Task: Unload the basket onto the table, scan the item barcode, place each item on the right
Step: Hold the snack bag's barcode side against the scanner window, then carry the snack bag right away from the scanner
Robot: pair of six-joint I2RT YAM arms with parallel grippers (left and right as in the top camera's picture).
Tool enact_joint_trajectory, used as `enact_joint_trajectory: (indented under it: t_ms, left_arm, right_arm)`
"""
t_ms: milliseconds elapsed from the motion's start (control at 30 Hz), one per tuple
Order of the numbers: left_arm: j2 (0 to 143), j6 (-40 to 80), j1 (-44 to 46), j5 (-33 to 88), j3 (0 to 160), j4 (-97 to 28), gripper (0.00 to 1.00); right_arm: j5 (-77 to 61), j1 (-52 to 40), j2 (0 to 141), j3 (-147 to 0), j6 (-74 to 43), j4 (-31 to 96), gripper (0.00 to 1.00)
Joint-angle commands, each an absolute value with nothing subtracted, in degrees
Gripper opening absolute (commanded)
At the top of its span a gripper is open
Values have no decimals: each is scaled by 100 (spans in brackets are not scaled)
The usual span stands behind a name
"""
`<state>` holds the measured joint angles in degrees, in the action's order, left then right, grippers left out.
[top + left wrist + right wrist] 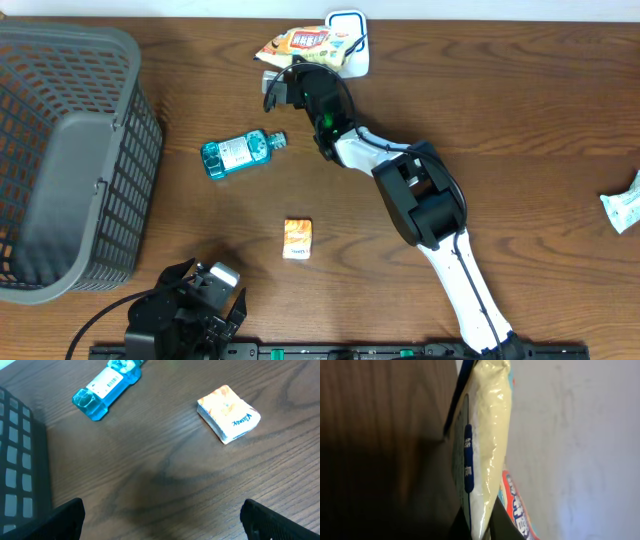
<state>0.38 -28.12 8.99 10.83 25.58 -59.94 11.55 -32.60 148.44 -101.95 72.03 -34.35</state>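
Snack bag (305, 44) is noted at the far edge of the table (520, 120). Right gripper (288, 68) is clamped on its near edge, and the long axis is judged to run across the fingers. Left gripper (160, 529) is spread wide, empty, well apart.

The wooden table (520, 110) holds a grey basket (60, 160), blue bottle (240, 152) and orange packet (297, 239).

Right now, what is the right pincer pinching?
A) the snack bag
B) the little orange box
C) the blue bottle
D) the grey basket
A: the right pincer is shut on the edge of the snack bag, while the blue bottle and little orange box lie apart from it.
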Motion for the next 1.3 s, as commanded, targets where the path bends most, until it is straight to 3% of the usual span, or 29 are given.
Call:
enact_joint_trajectory:
  t_ms: [0,467,700,967,1267]
  left_arm:
    - [38,-2867,875,1004,2543,-6060,99]
    - [38,-2867,875,1004,2543,-6060,99]
    - [38,-2867,875,1007,2543,-6060,99]
    - [38,-2867,875,1007,2543,-6060,99]
    - [38,-2867,875,1004,2543,-6060,99]
  right_arm:
    - [1100,-3249,14890,-10289,6652,-3354,1]
    - [2202,-3208,14470,-10291,4919,-3739,1]
    - [3514,-3197,13364,-10291,4381,-1787,1]
    - [4357,-2794,12003,-10291,1372,1000,1]
    - [4362,-1345,11459,-10256,-1876,4281,1]
